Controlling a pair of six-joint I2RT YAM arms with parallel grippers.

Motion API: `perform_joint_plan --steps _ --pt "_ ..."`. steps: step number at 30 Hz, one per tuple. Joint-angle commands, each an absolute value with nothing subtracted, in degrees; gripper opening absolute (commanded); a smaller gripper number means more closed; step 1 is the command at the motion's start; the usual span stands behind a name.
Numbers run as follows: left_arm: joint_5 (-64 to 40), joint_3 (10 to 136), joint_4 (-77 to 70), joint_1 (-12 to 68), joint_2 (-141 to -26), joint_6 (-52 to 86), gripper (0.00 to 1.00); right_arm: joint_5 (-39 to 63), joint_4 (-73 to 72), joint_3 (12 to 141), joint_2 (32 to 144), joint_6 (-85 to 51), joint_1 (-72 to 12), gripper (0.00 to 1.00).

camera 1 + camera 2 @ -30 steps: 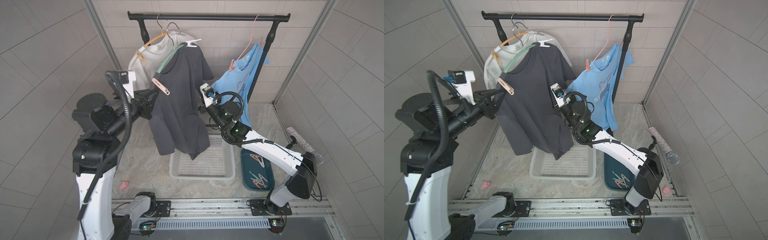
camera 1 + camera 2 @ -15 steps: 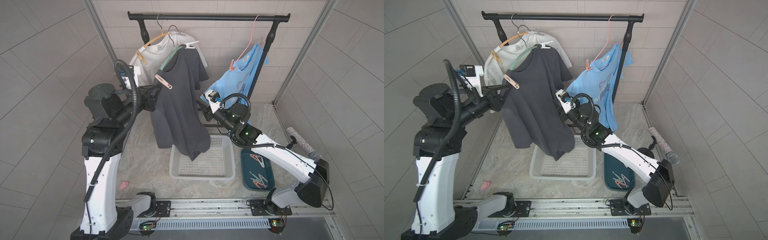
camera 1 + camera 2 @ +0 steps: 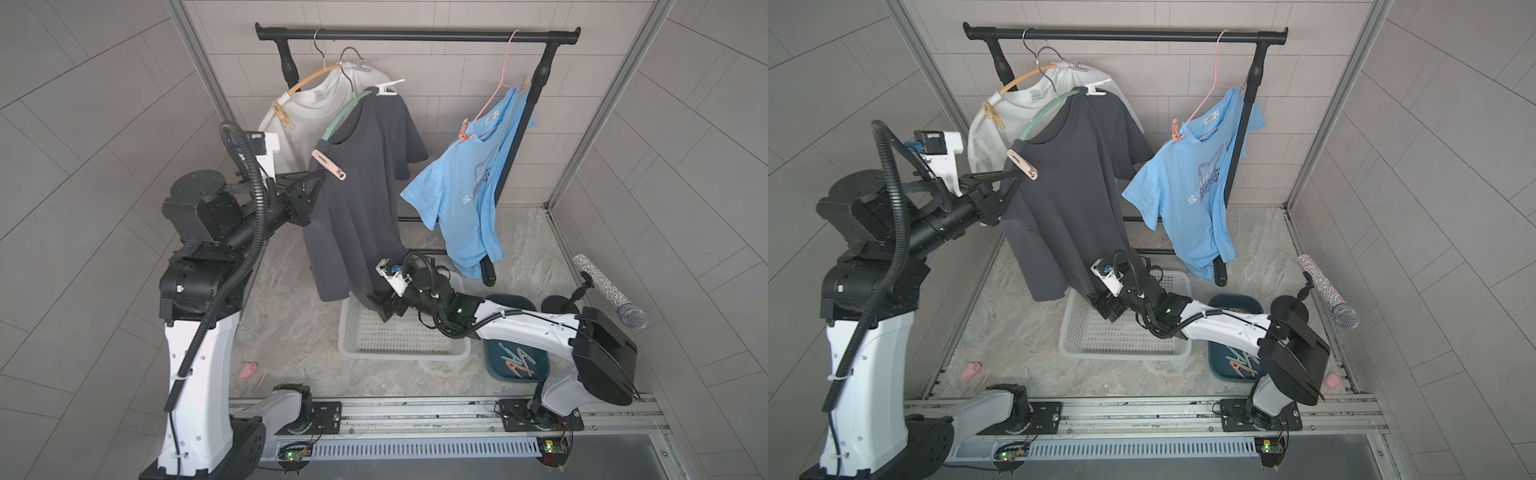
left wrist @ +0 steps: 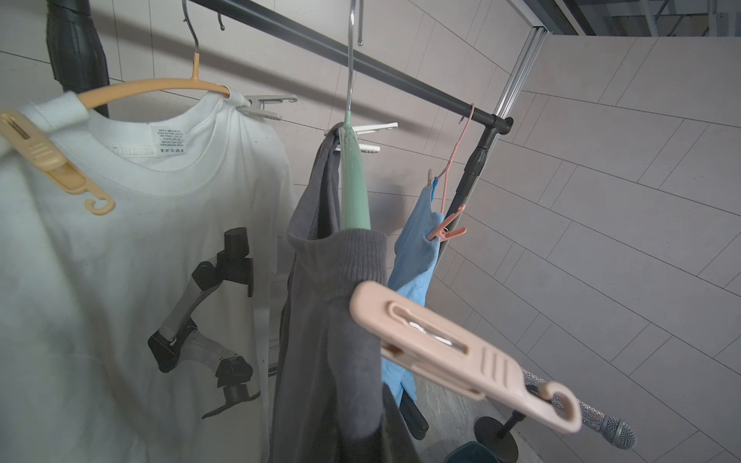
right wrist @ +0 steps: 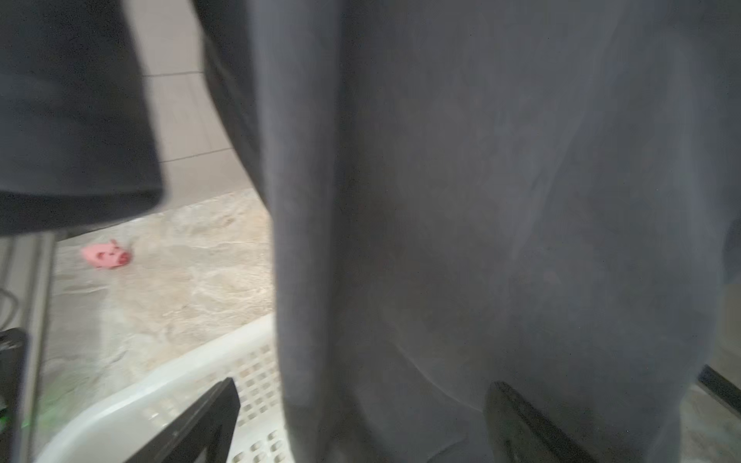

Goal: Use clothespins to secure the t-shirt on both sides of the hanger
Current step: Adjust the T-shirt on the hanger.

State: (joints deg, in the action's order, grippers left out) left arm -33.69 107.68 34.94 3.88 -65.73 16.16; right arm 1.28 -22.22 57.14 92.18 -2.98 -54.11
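Observation:
The dark grey t-shirt (image 3: 361,187) hangs on a green hanger (image 3: 340,118) from the rack. A peach clothespin (image 3: 329,165) (image 4: 461,348) clamps its near shoulder, and a white clothespin (image 3: 388,88) (image 4: 361,136) sits at the far shoulder by the hook. My left gripper (image 3: 320,176) (image 3: 1013,178) is shut on the shirt's edge just under the peach pin; its fingertips show at the bottom of the left wrist view. My right gripper (image 3: 380,307) (image 5: 361,425) is open low at the shirt's hem, with the cloth hanging between its spread fingers (image 5: 200,421).
A white t-shirt (image 3: 316,108) and a blue t-shirt (image 3: 465,187) hang on the same black rack bar (image 3: 415,35). A white basket (image 3: 399,353) stands under the hem, with a teal bin of spare clothespins (image 3: 517,361) beside it. A microphone (image 3: 611,291) stands right. A pink toy (image 3: 248,369) lies on the floor.
My right gripper has opened and dropped from mid-shirt height down to the hem over the basket. The left arm has shifted a little, and the dark shirt has swung with it.

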Motion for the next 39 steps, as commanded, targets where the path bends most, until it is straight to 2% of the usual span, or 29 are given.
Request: perform_joint_plan --steps 1,6,7,8,9,10,11,12,19,24,31,36,39 --pt "-34.71 109.4 24.41 3.96 -63.03 16.76 0.0 -7.97 -37.48 58.91 96.82 -8.96 -54.39 1.0" --pt "-34.48 109.07 24.51 4.04 -61.82 17.04 0.0 -15.58 -42.86 66.59 105.64 -9.06 -54.26 1.0" --pt "-34.36 109.22 24.43 4.04 -61.64 17.37 0.0 -15.65 -43.15 67.69 106.2 -8.51 -54.25 0.97" --pt "-34.14 109.48 24.52 4.11 -61.32 17.81 0.0 -15.73 -43.4 68.6 106.45 -8.35 -54.19 0.89" --pt "-34.23 109.47 24.59 4.22 -60.95 18.18 0.0 -15.87 -43.79 69.09 106.29 -8.48 -54.14 0.78" --pt "-34.52 109.49 24.59 4.34 -60.65 18.28 0.0 -15.86 -44.36 69.2 105.99 -8.67 -54.06 0.58" --pt "-34.73 109.34 24.61 4.39 -60.35 18.22 0.0 -15.94 -45.05 69.13 105.34 -8.61 -54.09 0.21" --pt "-34.55 109.3 24.74 4.46 -60.08 18.03 0.0 -16.23 -45.41 69.08 104.51 -8.4 -54.1 0.0" --pt "-33.57 106.74 26.23 4.7 -59.15 16.92 0.0 -17.44 -43.44 69.96 94.02 2.44 -53.82 0.0" --pt "-33.74 105.5 26.59 4.66 -60.26 17.55 0.0 -16.48 -38.69 75.94 90.37 10.08 -50.29 0.0" --pt "-33.76 104.9 26.15 4.68 -63.03 17.76 0.0 -12.49 -37.47 84.58 100.3 12.42 -43.76 0.0" --pt "-34.27 104.8 23.85 4.71 -64.36 18.29 0.0 -13.13 -34.67 93.72 107.74 21.67 -42.94 0.0" --pt "-34.89 105.32 21.51 4.74 -65.16 19.14 0.0 -15.69 -32.98 96.05 110.52 22.3 -42.76 0.0"
